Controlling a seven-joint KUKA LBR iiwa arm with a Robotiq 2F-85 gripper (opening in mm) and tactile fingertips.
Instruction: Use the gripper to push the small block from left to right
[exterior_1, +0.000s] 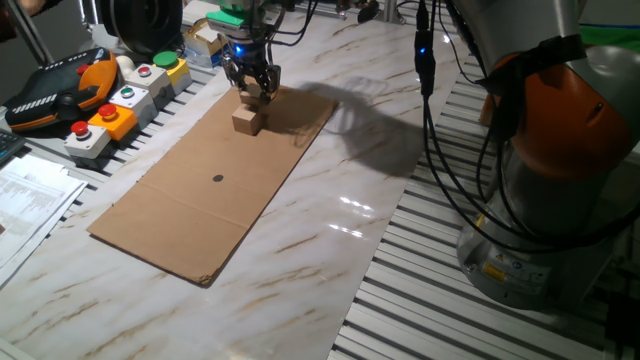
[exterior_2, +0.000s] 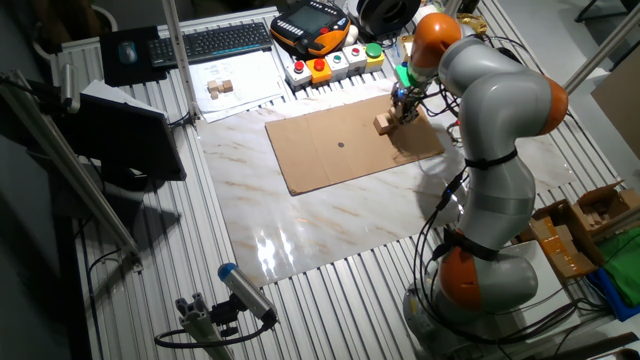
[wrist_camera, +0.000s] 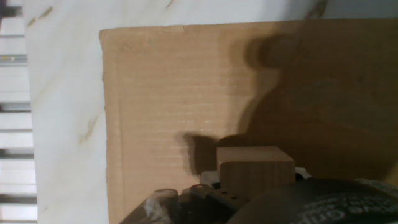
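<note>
The gripper (exterior_1: 252, 88) hung low over the far end of the cardboard (exterior_1: 200, 190), just behind the block (exterior_1: 247, 121); whether they touched was unclear. Its fingers were spread about half open. In the hand view, the block (wrist_camera: 255, 169) sat partly hidden by dark gripper parts.

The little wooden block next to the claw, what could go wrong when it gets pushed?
The small block sits right by the gripper, near one end of the cardboard sheet. An off-centre push could spin it aside. It might also slide off the cardboard's nearby edge onto the marble table. The fingers could scrape or shift the cardboard.
</note>
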